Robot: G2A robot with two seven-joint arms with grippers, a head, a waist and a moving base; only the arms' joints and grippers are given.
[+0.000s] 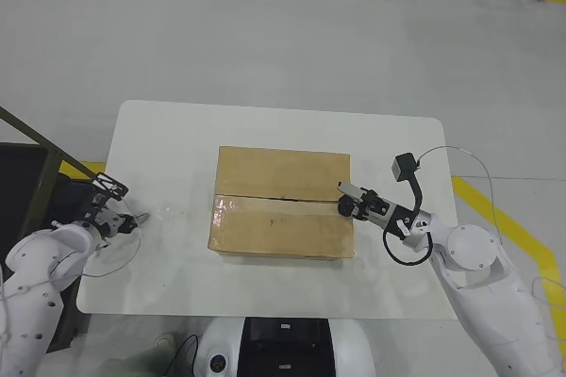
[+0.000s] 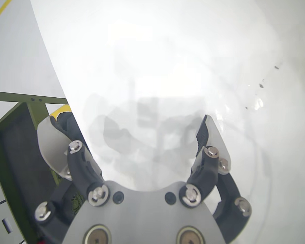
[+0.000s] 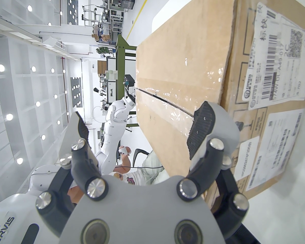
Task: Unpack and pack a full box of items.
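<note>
1. Right gripper (image 3: 141,118): fingers spread wide, holding nothing. It sits at the right end of the cardboard box (image 1: 278,203), level with the taped seam (image 3: 165,100). Whether it touches the box cannot be told.
2. Left gripper (image 2: 128,120): fingers spread wide, holding nothing. It sits over the left edge of the white table (image 1: 170,141), well apart from the box.
3. Cardboard box: closed, with the flaps meeting at the seam. It stands at the middle of the table, with shipping labels (image 3: 274,72) on its right end face.
</note>
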